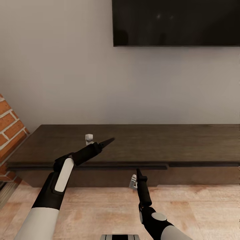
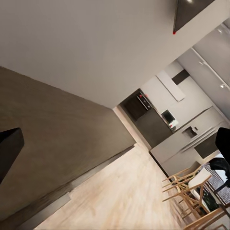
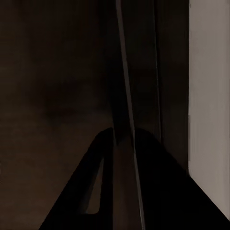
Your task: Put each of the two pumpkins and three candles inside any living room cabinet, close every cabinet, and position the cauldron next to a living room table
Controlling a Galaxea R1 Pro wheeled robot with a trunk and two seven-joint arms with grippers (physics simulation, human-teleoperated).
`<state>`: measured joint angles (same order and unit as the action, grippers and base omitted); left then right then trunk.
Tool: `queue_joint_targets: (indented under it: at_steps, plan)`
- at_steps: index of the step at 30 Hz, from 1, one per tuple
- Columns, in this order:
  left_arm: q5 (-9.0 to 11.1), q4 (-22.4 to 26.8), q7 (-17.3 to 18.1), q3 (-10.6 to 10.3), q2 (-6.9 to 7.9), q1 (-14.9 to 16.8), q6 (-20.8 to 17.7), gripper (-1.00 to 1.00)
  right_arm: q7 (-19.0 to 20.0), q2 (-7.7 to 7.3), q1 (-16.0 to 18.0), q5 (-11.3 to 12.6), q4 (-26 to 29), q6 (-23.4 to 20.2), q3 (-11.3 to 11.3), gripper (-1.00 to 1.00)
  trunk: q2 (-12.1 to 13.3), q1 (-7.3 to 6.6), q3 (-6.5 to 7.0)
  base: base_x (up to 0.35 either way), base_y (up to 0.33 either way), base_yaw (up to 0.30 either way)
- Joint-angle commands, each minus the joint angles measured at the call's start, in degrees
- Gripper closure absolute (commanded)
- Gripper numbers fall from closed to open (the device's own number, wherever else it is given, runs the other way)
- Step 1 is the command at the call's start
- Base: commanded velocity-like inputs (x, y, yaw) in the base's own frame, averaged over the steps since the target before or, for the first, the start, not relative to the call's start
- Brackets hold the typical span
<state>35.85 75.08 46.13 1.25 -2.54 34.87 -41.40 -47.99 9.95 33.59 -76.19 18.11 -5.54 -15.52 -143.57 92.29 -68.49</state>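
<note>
Your right tool (image 1: 137, 170), fingers pressed together, points at the long low dark-brown wood cabinet's (image 1: 186, 141) front gap. Your left tool (image 1: 110, 141) hovers over its top, its fingers spread wide.

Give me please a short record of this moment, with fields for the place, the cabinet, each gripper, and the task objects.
place: living room wall with a dark TV above, wood floor below
cabinet: long low dark-brown cabinet; left front panel looks slightly open, thin dark gap under the top
left gripper: left gripper over the cabinet top, wide open, holding nothing
right gripper: right gripper raised at the cabinet's front edge near the gap; fingers seem together
brick wall: brick wall beside the cabinet's left end
task objects: no pumpkins, candles or cauldron on the cabinet top
</note>
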Motion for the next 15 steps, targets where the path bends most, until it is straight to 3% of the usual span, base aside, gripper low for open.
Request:
queue_joint_targets:
  at_steps: [1, 15]
  plan:
    - [0.0, 0.0, 0.0, 0.0, -0.01, 0.0, 0.0, -1.0, 0.5, 0.05, -0.1, -0.6, -0.1, 0.3, -1.6, 1.0, 0.0, 0.01, -0.01, -0.094, 0.0, 0.0]
    - [0.0, 0.0, 0.0, 0.0, -0.01, 0.0, 0.0, -1.0, 0.5, 0.05, -0.1, -0.6, 0.0, 0.4, -1.7, 1.0, 0.0, 0.01, -0.01, -0.009, 0.0, 0.0]
